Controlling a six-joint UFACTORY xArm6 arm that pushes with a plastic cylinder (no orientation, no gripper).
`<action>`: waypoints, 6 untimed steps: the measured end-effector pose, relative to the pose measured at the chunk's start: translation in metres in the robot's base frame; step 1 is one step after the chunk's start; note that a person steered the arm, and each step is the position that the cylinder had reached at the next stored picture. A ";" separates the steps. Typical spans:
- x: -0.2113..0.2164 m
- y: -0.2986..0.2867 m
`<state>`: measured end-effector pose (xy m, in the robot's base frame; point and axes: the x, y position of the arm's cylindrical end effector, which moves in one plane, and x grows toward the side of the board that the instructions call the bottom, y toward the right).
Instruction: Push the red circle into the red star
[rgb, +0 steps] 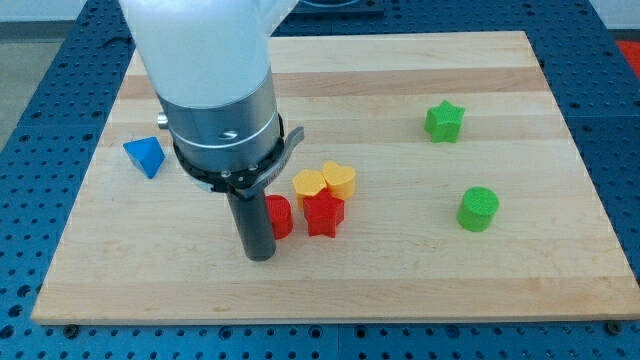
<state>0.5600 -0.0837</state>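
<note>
My tip touches the red circle beside the red star.

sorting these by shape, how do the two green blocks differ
The green star has points; the green circle is a round cylinder. The star sits nearer the view's top, the circle lower and a little further right. Both are the same green, stand apart from other blocks, and lie well right of my tip.
</note>
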 end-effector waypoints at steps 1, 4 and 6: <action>0.001 -0.031; -0.028 -0.017; -0.028 0.018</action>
